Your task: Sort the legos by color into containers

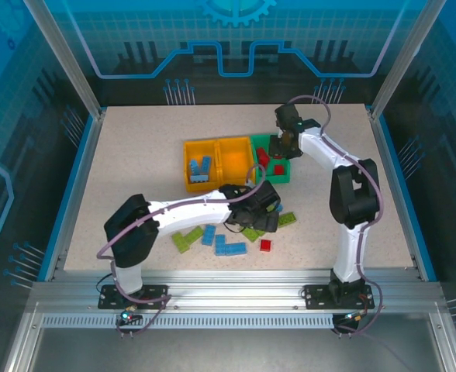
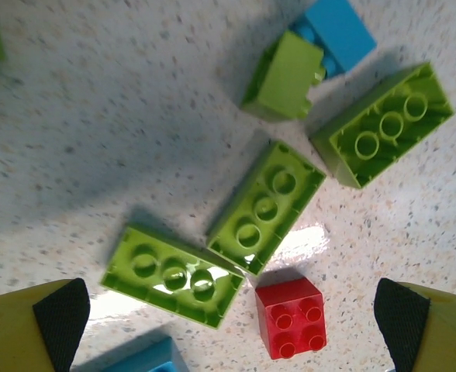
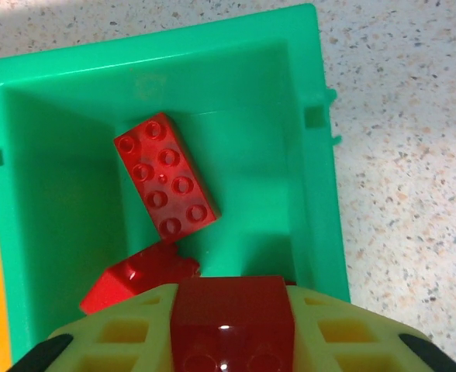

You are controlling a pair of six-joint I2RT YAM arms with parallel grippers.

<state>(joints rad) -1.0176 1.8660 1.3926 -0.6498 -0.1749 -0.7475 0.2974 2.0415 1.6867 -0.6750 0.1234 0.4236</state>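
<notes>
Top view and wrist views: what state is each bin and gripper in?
Green bin: holds red bricks.
Left yellow bin: holds blue bricks.
Middle yellow bin: looks empty.
Left gripper: open, above loose bricks.
Right gripper: shut on held red brick, over green bin.

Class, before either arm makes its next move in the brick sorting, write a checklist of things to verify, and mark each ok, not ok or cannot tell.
1. Right jaws grip a red brick: ok.
2. That brick hangs over the green bin: ok.
3. Bricks seen in the bin match: flat red brick and tilted red brick: ok.
4. Bare bin floor left for a drop: ok.
5. Left jaws open above the table: ok.
6. One brick alone between the left jaws: not ok. The small red brick, upper lime brick and lower lime brick crowd together.
</notes>
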